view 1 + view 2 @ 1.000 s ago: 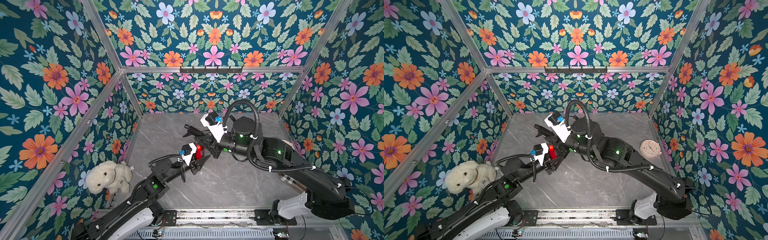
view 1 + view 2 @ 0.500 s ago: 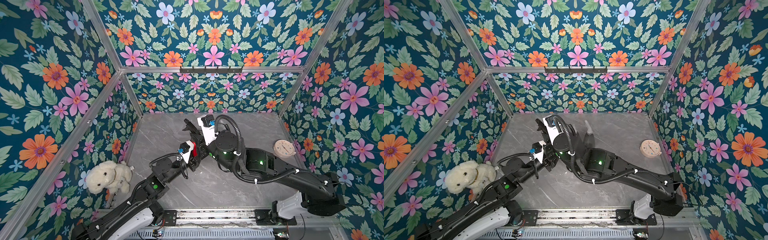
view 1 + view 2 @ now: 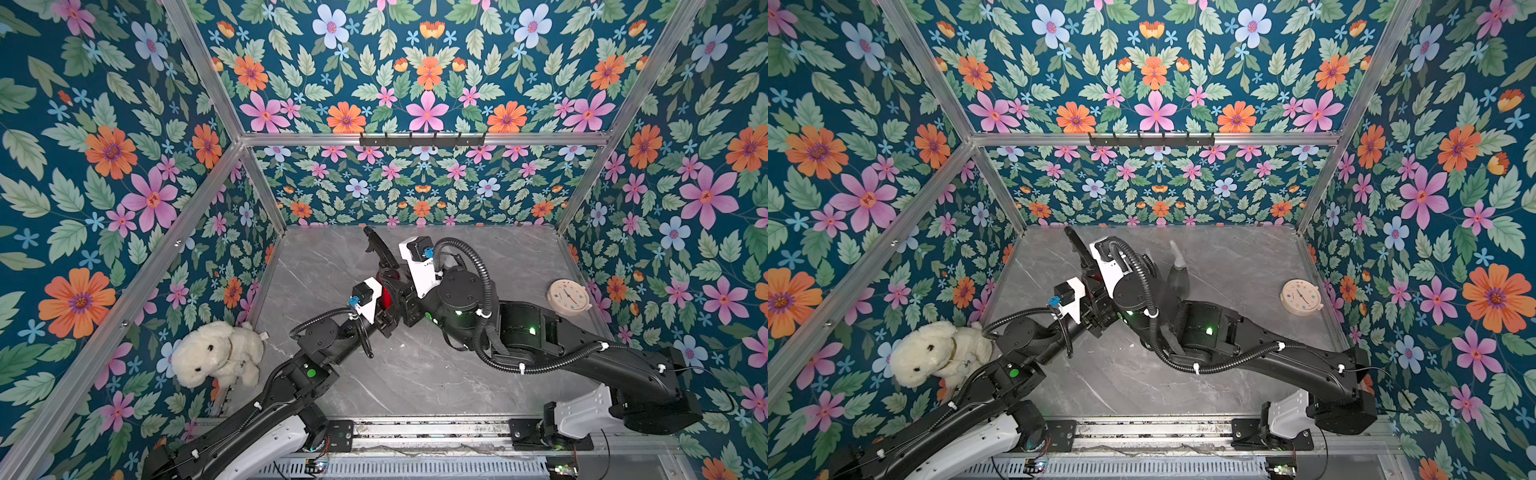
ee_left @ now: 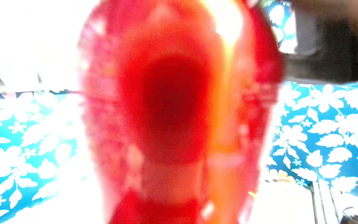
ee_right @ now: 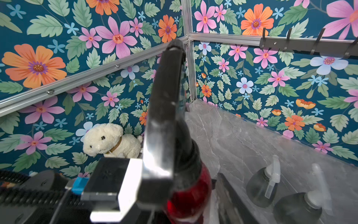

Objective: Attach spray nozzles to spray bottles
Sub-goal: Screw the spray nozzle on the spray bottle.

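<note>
Right wrist view shows the black nozzle (image 5: 166,108) on the neck of the red bottle (image 5: 188,195), its length carrying on in line with the bottle's (the two grey bottles (image 5: 261,186) nearby already wear theirs). The left gripper (image 3: 384,316) is clamped on the bottle's body. The right gripper (image 3: 399,291) sits at the collar, nearer the nozzle, but I cannot tell whether its jaws grip.

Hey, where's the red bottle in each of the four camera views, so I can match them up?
Top view: red bottle, a sliver near centre.
Top view: no red shows; seemingly behind the right arm.
Left wrist: bottle fills the middle, blurred.
Right wrist: bottle close up, black nozzle on its neck.
Landmark: plush dog, in both top views and the right wrist; not the left wrist.
</note>
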